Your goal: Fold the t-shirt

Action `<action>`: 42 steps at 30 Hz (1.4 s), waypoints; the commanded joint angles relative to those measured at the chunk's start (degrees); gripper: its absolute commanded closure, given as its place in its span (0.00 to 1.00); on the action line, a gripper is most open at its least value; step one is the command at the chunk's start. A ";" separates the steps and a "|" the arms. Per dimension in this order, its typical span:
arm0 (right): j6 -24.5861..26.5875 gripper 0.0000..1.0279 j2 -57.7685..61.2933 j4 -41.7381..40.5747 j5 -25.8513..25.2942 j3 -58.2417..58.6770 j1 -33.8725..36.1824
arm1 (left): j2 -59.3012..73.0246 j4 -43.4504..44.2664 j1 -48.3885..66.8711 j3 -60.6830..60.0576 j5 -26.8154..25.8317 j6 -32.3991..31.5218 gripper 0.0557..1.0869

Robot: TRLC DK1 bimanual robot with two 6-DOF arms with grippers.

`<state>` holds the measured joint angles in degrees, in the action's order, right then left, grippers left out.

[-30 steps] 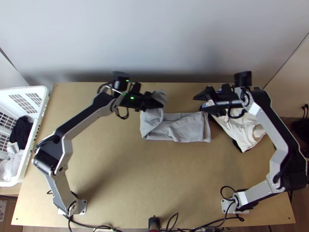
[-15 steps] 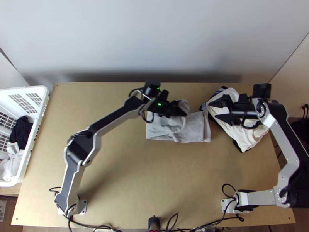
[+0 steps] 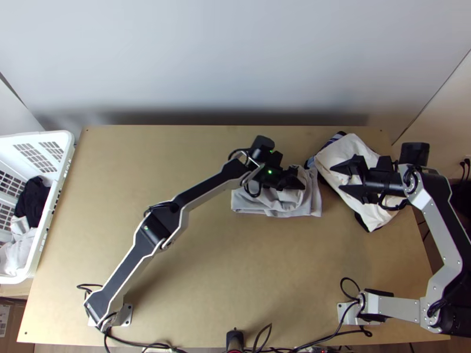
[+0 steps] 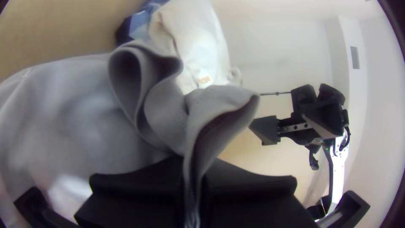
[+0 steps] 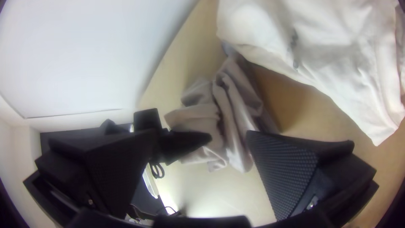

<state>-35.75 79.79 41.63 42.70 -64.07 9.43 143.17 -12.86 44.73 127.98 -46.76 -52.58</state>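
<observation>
Evidently, your t-shirt (image 3: 253, 202) lies as a narrow grey bundle on the table (image 3: 235, 253), just toward 1 o'clock of its middle, partly folded and bunched on top. Your left gripper (image 4: 193, 169) comes in from 8 o'clock, its jaws clenched on a raised layer of grey fabric, probably so that this part can be laid over toward the 3 o'clock end and shorten the bundle. Your right gripper (image 3: 336, 178) hangs above the white garment (image 3: 353, 145) at 3 o'clock of the t-shirt, jaws released and spread, likely leaving the fold room while staying near enough to help. You probably want to lay the layer flat before letting go, since it could spring back.
</observation>
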 commanded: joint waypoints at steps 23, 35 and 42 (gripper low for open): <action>-0.38 0.05 -1.21 -0.93 0.37 3.08 -1.35 | 1.23 4.95 -0.78 2.71 1.94 -1.48 0.07; -2.40 0.05 -1.21 -2.78 0.37 3.34 -4.16 | -3.52 4.86 -3.51 1.04 2.03 -3.15 0.11; -7.76 0.05 0.72 -3.04 0.37 -2.81 -17.34 | -9.58 2.58 -9.13 -2.12 2.03 -2.88 0.11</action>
<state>-39.31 78.72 39.00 43.07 -62.26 2.37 138.23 -8.14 40.07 128.16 -44.73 -55.81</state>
